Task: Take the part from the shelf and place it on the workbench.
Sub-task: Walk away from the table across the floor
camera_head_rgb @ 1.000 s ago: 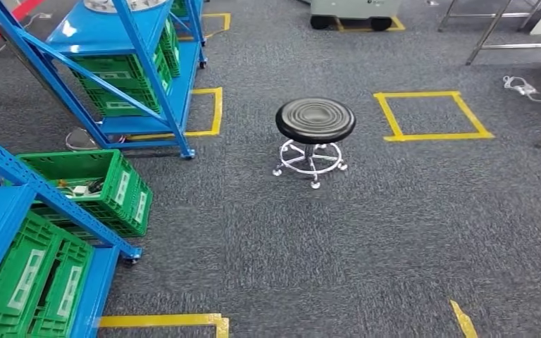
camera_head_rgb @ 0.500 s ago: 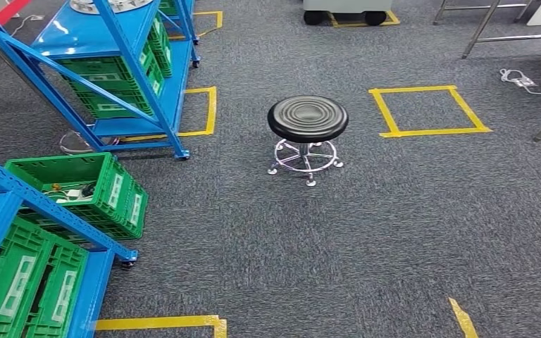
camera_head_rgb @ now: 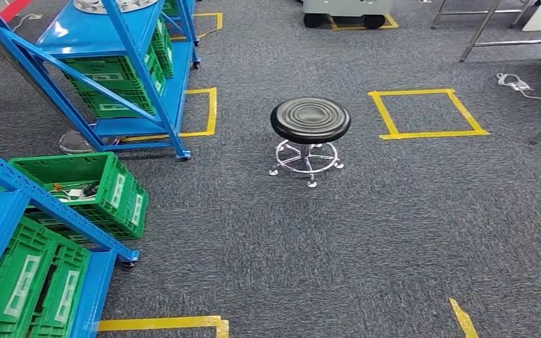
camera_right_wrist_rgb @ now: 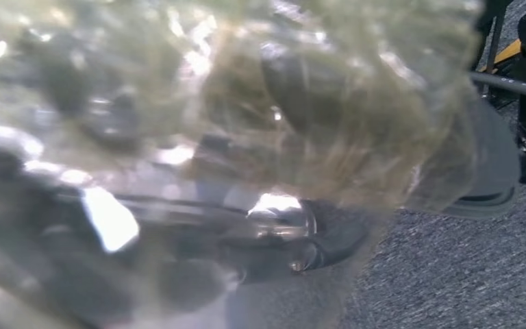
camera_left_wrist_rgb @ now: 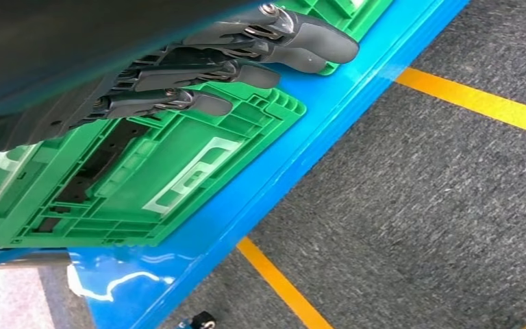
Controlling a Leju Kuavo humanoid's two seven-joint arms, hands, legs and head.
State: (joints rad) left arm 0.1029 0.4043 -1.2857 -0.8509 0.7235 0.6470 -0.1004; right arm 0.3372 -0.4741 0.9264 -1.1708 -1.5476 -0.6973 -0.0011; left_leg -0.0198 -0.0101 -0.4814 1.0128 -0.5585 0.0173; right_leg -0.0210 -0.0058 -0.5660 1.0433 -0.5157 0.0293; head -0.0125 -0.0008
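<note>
In the right wrist view a shiny part in a crinkled clear plastic bag [camera_right_wrist_rgb: 246, 103] lies close to the camera. My right hand [camera_right_wrist_rgb: 308, 243] holds it, and its dark fingers show through and below the plastic. In the left wrist view my left hand [camera_left_wrist_rgb: 198, 68] hangs with its fingers stretched out and nothing in them, above green crates [camera_left_wrist_rgb: 144, 185] on a blue shelf board [camera_left_wrist_rgb: 301, 157]. Two blue shelves stand at the left of the head view, one far [camera_head_rgb: 98, 32] and one near [camera_head_rgb: 0, 211].
A black round stool [camera_head_rgb: 310, 120] on a chrome base stands in the middle of the grey carpet. A green crate [camera_head_rgb: 120, 193] sits on the floor by the near shelf. Yellow tape squares [camera_head_rgb: 426, 113] mark the floor. Metal table legs [camera_head_rgb: 479, 35] and a cable [camera_head_rgb: 514, 83] are at the far right.
The whole head picture has shifted a little, so the camera has moved. The stool, shelves and crates keep their places relative to each other.
</note>
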